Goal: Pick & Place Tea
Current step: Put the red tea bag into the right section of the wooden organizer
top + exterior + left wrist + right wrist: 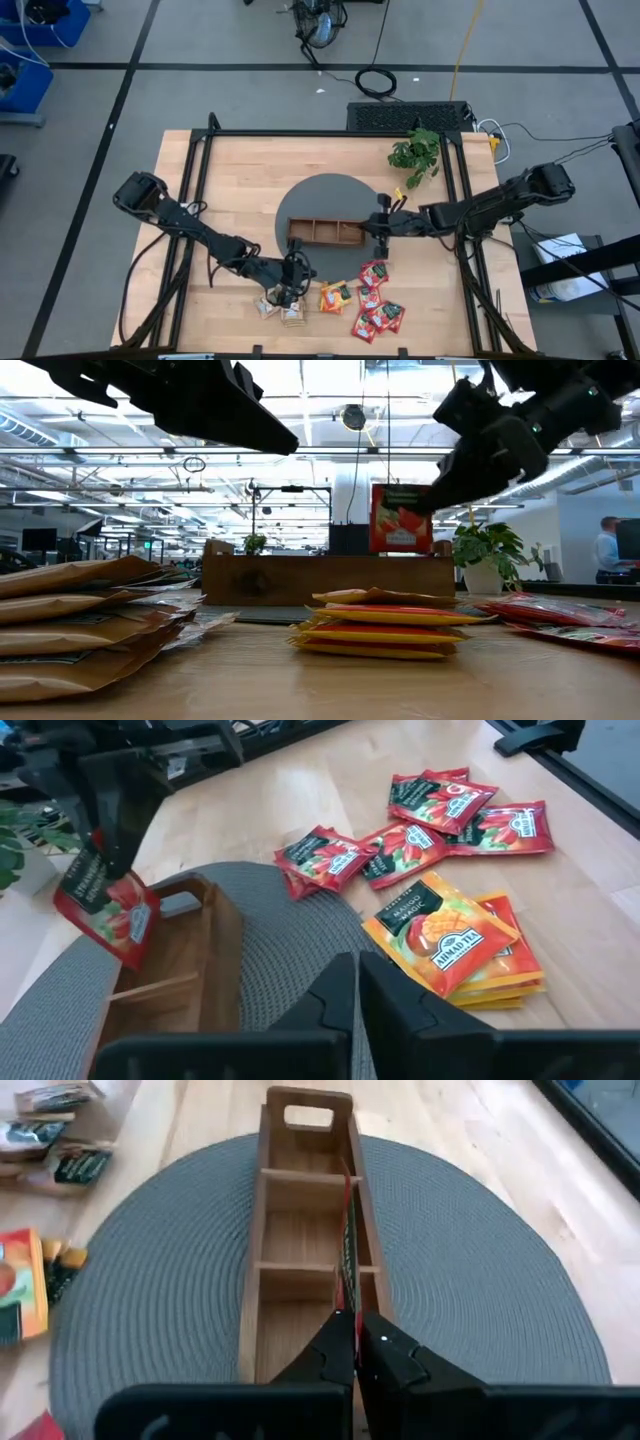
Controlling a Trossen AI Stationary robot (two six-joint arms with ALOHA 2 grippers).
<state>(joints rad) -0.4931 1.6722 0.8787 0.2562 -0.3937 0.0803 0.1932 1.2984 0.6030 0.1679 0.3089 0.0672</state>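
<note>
While the right gripper [355, 1342] holds a red sachet [346, 1240] edge-down, jaws clamped on it, the sachet hangs directly above the tray [305, 1210], parallel to its long axis. Left gripper [357, 995], jaws narrow, hovers over the tan sachets [280, 308].

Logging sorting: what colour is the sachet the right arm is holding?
Red, with a dark label; the sachet shows best in the left wrist view.

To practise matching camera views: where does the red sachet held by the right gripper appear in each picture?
High: hidden at the right gripper, by the wooden tray.
Low: red sachet above the tray, centre-right.
Left wrist: far left.
Right wrist: edge-on, centre.
Shared landmark: the tray.
</note>
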